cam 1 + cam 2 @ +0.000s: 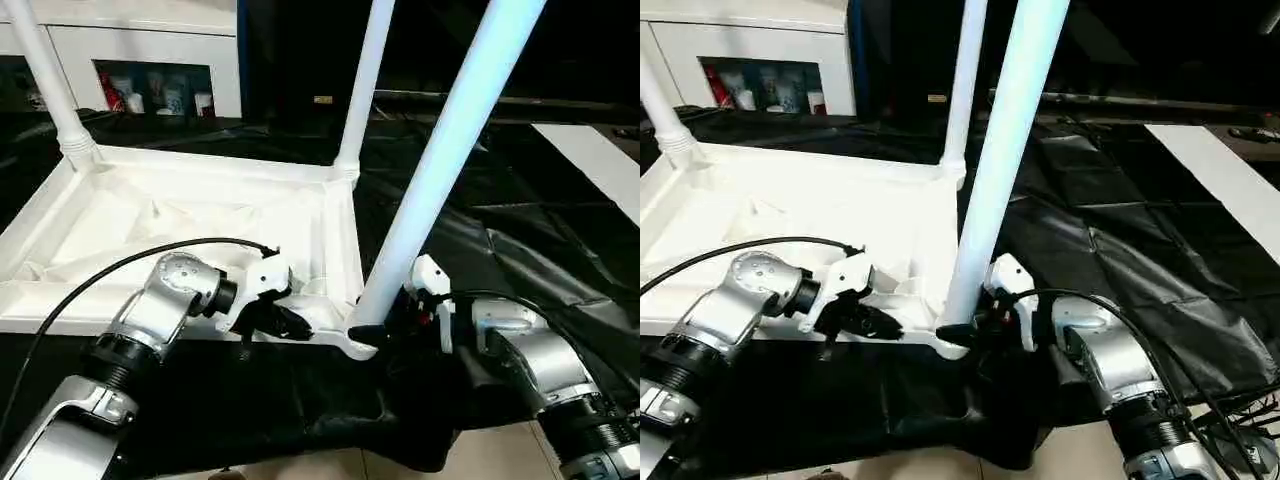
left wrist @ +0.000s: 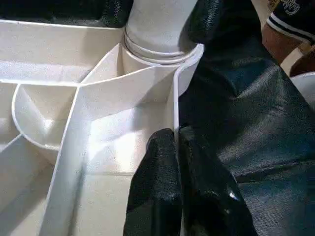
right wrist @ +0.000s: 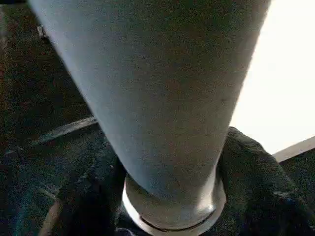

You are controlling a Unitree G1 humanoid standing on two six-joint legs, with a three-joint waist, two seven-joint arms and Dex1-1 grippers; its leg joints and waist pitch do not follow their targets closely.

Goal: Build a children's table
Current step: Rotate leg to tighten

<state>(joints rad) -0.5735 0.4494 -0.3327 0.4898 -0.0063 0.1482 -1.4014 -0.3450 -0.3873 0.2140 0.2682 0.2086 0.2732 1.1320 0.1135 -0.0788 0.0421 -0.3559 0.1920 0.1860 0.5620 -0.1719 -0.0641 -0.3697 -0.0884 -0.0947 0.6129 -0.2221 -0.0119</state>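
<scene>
Left eye view: upturned tabletop (image 1: 190, 215) lying across the left and centre on the black drape (image 1: 520, 240), three legs (image 1: 455, 140) standing in its corner sockets; left gripper (image 1: 283, 322) pinching the near rim at lower centre, right gripper (image 1: 385, 325) clasping the nearest leg's base beside it. Left wrist view: black fingers (image 2: 157, 191) pressing together, clamped on the thin rim wall, socket (image 2: 162, 56) at the top holding a leg. Right wrist view: fingers (image 3: 256, 187) sitting on either side of the leg's foot, gripping it at the bottom of the frame.
</scene>
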